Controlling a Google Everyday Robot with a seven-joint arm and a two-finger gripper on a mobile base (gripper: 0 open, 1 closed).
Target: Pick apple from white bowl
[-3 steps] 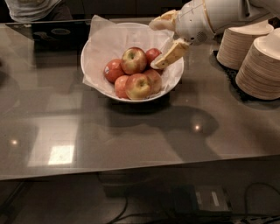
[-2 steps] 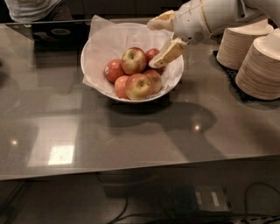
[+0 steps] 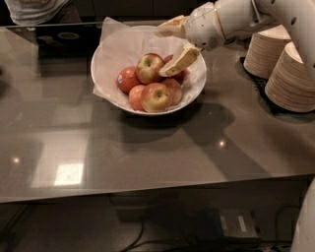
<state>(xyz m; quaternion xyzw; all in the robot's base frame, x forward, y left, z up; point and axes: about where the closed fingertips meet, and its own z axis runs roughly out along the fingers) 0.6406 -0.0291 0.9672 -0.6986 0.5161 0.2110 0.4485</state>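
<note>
The white bowl (image 3: 193, 100), lined with crinkled white paper, sits at the back middle of the grey table. Several apples lie in it. The apple (image 3: 150, 68), yellow-green with red sides and a dark stem dimple, lies on top of the pile. A deep-red apple (image 3: 126, 78) lies to its left and a more orange one (image 3: 156, 97) in front. My gripper (image 3: 161, 53) comes in from the right over the bowl, open. One finger (image 3: 172, 28) is above the far rim; the other (image 3: 181, 60) slants down just right of the apple. It holds nothing.
Two stacks of beige paper plates (image 3: 291, 78) stand on a dark mat at the right, close behind my arm. A person (image 3: 34, 10) stands at the far left edge, behind a dark flat object (image 3: 61, 37) on the table.
My gripper has moved left, further over the bowl and closer to the top apple, still open. The apples and bowl have not moved.
</note>
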